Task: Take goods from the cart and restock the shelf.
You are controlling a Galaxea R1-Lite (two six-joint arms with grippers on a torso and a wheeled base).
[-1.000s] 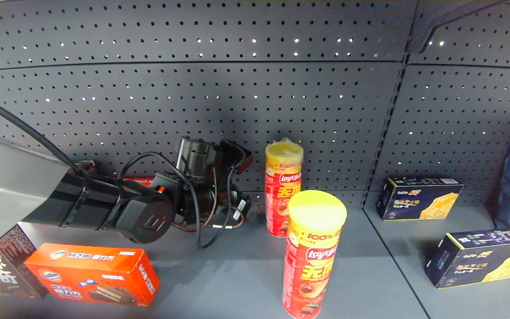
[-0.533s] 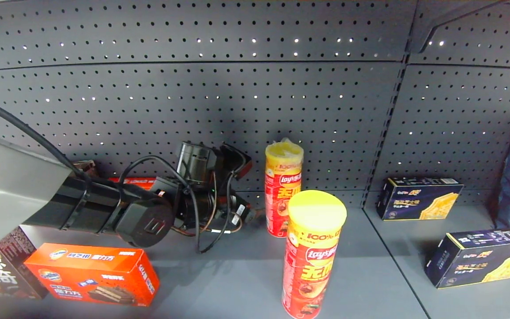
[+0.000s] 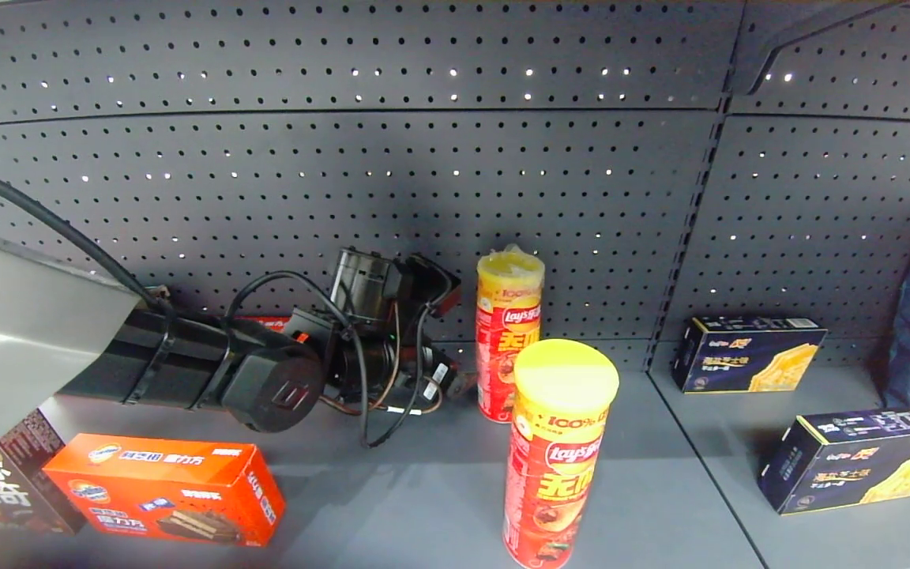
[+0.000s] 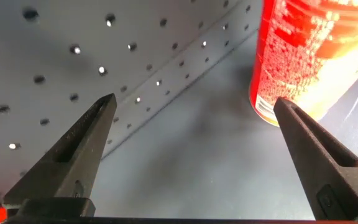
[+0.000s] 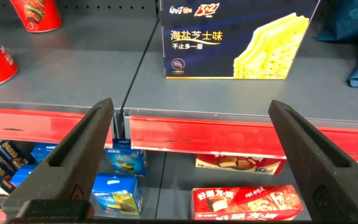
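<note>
While the left arm lies low along the shelf (image 3: 423, 498) from its left end, the left gripper (image 4: 194, 102) sits near the back edge, jaws spread wide over bare shelf floor and the pegboard wall (image 4: 55, 56) (just air between them). The rear crisp can (image 3: 507, 336) stands upright at the back edge, close to the pegboard, its base just outside one finger. A front crisp can (image 3: 556, 450) stands upright nearer the front edge, a little to the right and apart from the rear one. An orange box (image 3: 163, 490) lies flat by the front edge on the left, with a brown box (image 3: 5, 474) just beside it at the front left corner. Over at the shelf's front edge hangs the right gripper (image 5: 191, 107), jaws spread wide, facing a dark blue box (image 5: 238, 40) above the red price rail (image 5: 229, 134)
</note>
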